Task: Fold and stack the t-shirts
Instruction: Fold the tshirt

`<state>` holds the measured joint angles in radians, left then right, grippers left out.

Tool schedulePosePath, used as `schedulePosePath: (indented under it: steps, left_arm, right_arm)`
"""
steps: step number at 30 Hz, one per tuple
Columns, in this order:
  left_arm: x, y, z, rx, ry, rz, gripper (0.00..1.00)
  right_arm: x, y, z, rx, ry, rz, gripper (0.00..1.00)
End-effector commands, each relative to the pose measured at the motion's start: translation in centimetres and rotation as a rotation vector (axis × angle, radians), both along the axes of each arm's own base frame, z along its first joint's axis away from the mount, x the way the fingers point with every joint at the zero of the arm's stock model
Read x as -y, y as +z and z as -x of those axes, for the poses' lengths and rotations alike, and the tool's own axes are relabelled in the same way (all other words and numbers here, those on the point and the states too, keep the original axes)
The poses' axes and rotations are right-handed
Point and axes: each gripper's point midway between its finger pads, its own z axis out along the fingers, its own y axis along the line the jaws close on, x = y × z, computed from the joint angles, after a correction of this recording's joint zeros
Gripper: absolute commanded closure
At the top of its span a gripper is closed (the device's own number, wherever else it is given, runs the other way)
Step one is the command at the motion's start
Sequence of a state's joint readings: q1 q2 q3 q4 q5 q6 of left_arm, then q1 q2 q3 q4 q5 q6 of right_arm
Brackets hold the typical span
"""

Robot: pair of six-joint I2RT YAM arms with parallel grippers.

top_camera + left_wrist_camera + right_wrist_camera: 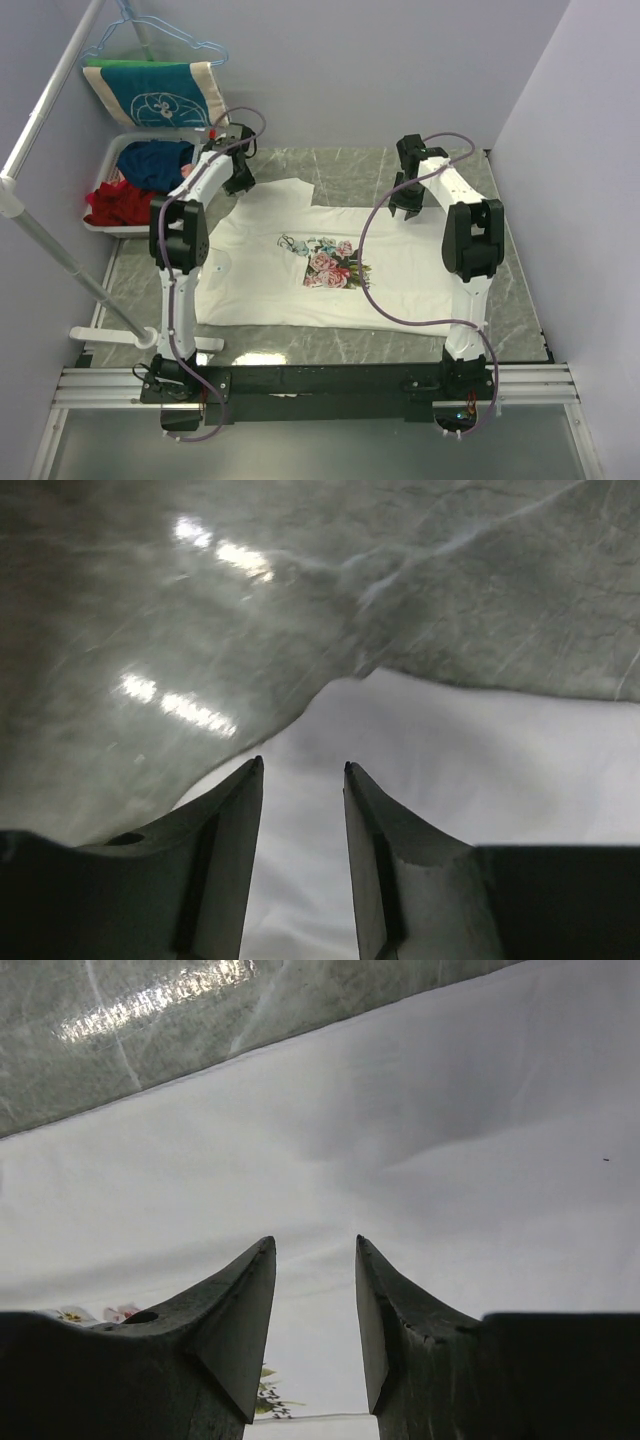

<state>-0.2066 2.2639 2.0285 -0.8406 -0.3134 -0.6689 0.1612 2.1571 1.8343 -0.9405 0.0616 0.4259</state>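
1. T-shirt (pixel 250 280): cream-white, short-sleeved. It lies spread flat in the middle of the table, chest side up. You will find a pink-and-blue flower print (pixel 327 262) with dark script at its centre.
2. Left gripper (pixel 240 186): it hangs over the shirt's far-left corner, by the sleeve. Its fingers (pixel 232 820) stand apart with nothing between them.
3. Right gripper (pixel 405 209): it hangs over the shirt's far edge on the right side. The jaws are parted and empty.
4. Top view only: you see the whole garment outline, both arms and the purple cables looping off them.
5. Left wrist view only: a curved notch in the cloth edge, with white fabric below the fingertips and bare stone beyond.
6. Right wrist view only: a straight hem running across the frame, soft shadowed ripples in the cloth, and a sliver of the print by the left finger.
7. Table (pixel 400 345): grey marble pattern, glossy, with bright lamp glare.
8. White basket (pixel 118 150): it sits at the table's far-left corner and holds a blue garment (pixel 158 162) and a red garment (pixel 112 205).
9. Teal-and-cream printed cloth (pixel 155 95): behind the basket, under a blue hanger (pixel 150 45).
10. White pole (pixel 55 115): it slants along the left side.
11. Walls: plain pale lilac.
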Motion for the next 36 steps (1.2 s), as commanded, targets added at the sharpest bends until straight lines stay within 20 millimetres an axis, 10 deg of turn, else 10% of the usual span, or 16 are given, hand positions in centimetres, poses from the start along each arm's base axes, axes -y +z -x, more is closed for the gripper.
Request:
schedulePosePath:
  steps: [1,22,28,36]
  left_arm:
    - [3.4,-2.3,-3.1,0.027,-0.146,0.077,0.57]
    - [0.4,-7.6,-7.3,0.051,-0.14,-0.143,0.52]
    - [0.8,-2.5,-8.8,0.18,-0.156,-0.132,0.49]
    - [1.0,7.9,-7.5,0.362,-0.166,-0.088,0.44]
  right_arm:
    - [-0.3,2.5,-1.6,0.086,-0.007,0.002,0.55]
    - [-3.0,1.4,-1.5,0.081,0.058,-0.036,0.55]
    - [-5.1,4.5,-1.2,0.166,0.135,-0.013,0.55]
    - [-14.2,7.6,4.7,0.198,0.47,-0.017,0.55]
